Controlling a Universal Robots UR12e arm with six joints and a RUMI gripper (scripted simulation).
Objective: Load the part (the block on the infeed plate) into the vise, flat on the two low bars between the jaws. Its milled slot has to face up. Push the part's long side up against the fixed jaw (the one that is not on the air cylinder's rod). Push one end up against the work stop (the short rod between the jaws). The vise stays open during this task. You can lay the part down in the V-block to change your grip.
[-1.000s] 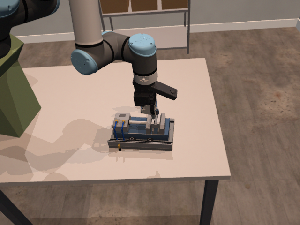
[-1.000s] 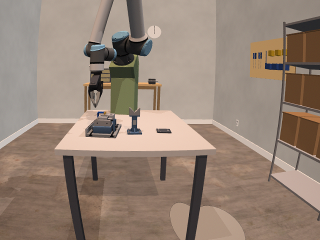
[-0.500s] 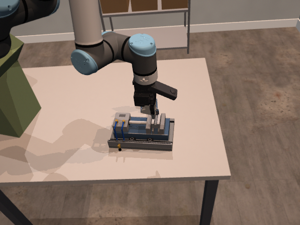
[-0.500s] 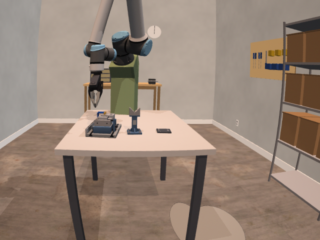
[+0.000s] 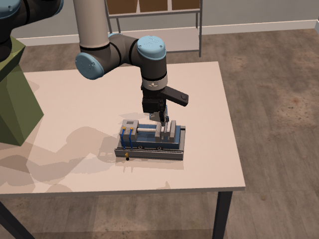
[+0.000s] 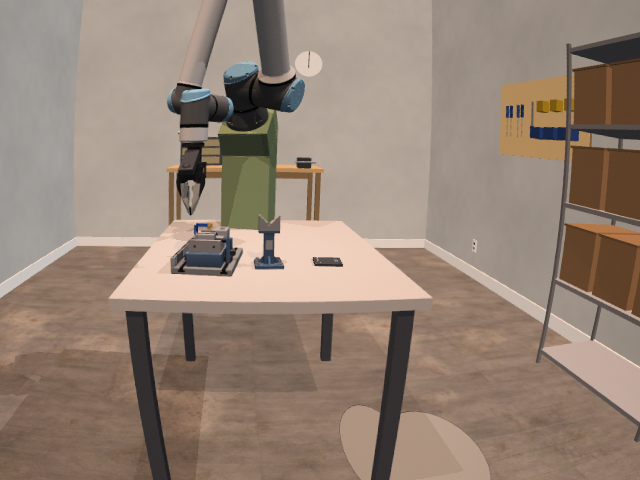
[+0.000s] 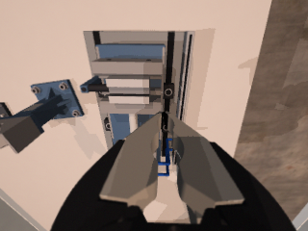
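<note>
You have the gripper [image 5: 162, 124] [image 6: 190, 211] [image 7: 163, 113] above the table [image 5: 206, 154] [image 6: 268, 289] [image 7: 231, 48], pointing down, its two fingers narrowed until their tips practically meet, with nothing between them. Your part [image 5: 166, 132] [image 7: 128, 86] is in the vise [image 5: 146, 144] [image 6: 205, 258] [image 7: 130, 51], lying lengthwise between the fixed jaw [image 5: 172, 131] [image 6: 205, 245] [image 7: 127, 67] and the moving jaw [image 5: 157, 132] [image 7: 130, 108] on the cylinder's rod [image 5: 146, 130] [image 7: 133, 122]. A dark line runs along its upper side in the wrist view; you can't tell for certain that it is the slot. One end is at the work stop [image 7: 98, 88], but contact is unclear, as is contact with the fixed jaw. The low bars are too hidden to judge seating. Beside the vise you see the V-block [image 6: 269, 224] [image 7: 21, 132] upright on its stand, and beyond that a dark plate [image 6: 327, 261] flat on the table.
</note>
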